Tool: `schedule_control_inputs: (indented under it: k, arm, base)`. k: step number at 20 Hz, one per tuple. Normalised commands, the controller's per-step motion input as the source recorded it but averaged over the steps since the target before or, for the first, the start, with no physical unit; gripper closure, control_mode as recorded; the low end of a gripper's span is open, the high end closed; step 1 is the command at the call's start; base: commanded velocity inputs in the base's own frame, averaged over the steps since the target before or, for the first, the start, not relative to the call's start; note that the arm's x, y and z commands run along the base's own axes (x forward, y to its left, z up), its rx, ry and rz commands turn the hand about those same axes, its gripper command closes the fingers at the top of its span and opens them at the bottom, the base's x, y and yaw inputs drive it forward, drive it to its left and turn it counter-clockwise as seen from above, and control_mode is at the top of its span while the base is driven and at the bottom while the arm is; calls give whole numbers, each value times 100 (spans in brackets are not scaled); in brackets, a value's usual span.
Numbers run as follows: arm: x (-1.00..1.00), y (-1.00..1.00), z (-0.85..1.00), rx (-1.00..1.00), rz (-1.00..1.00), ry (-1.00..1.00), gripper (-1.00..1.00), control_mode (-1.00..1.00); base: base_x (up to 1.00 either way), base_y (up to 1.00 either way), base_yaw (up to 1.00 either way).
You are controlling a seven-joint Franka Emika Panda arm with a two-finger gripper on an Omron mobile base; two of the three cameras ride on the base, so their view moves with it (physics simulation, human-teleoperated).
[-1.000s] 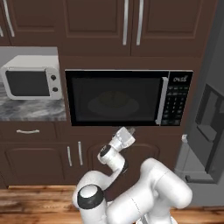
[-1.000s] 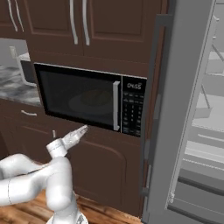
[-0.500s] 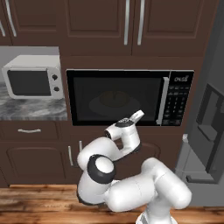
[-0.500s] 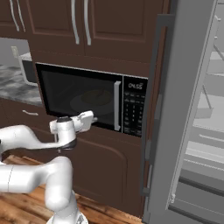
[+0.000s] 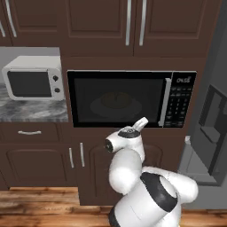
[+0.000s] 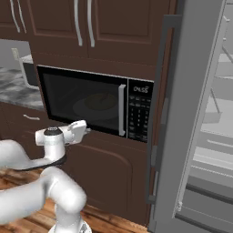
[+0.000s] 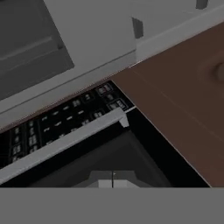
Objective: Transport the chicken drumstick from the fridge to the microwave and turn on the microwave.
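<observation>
Both fingers of the gripper (image 6: 86, 130) are pressed together, empty, with the microwave (image 6: 95, 105) just ahead, door shut.

Pale digits glow on the small display atop the keypad of the wide black built-in microwave (image 5: 131, 98), too blurred to read, and the white key markings beneath them are just as illegible.
</observation>
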Motion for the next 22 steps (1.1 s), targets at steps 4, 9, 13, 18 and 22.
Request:
schedule_control_inputs:
  k: [4,9,13,18,22]
  arm:
    - [-98,-34,52,27,-8,17,100,-100]
    - [-100,-27,65,29,-19,0,100,-100]
    - [-100,-59,45,33,-27,-1,100,-100]
    - [-32,-69,31,27,-1,0,100,-100]
    - [15,-61,36,18,15,3,100,-100]
  base:
    - [0,0,0]
    - [0,0,0]
    - [0,0,0]
    - [0,0,0]
    - [0,0,0]
